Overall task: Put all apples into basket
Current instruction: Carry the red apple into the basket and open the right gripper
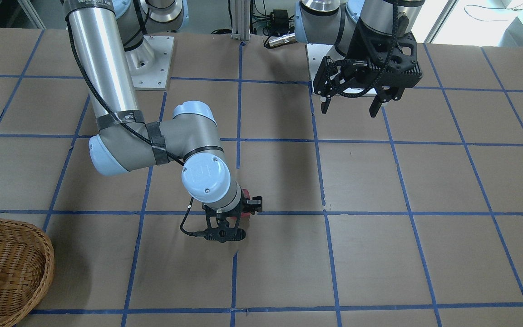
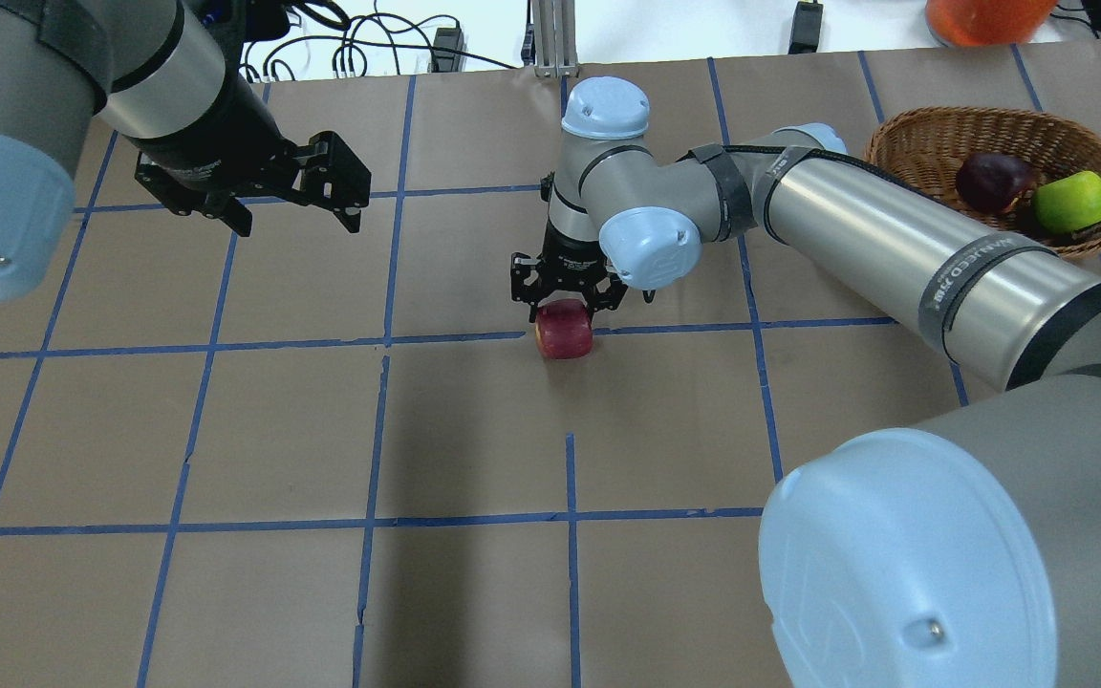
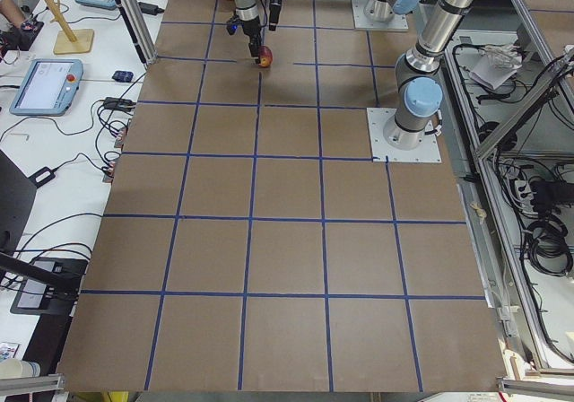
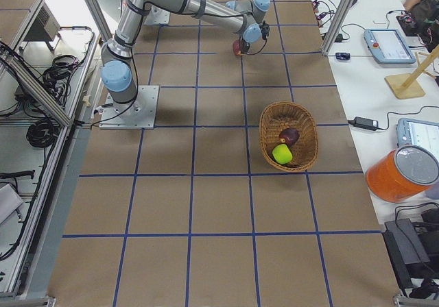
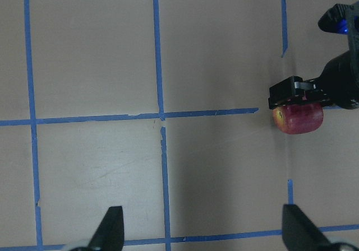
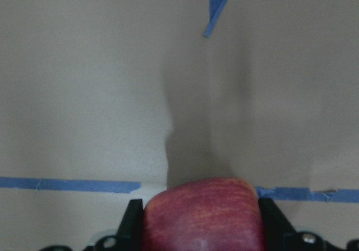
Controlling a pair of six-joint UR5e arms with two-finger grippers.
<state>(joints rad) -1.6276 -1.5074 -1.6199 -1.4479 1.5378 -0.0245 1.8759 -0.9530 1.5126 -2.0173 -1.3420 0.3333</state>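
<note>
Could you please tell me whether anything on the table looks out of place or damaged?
Nothing spilled or damaged. Only the red apple sits outside the basket, clamped by the right gripper; that fits the task. The blue grid tape is broken and misaligned in spots, merely cosmetic.

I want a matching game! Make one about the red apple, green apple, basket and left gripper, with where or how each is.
1 red apple
2 green apple
3 basket
4 left gripper

A jaws open, empty
B woven and tan
C between the jaws of the right gripper
D lying in the basket

Pairs: 1-C, 2-D, 3-B, 4-A
</note>
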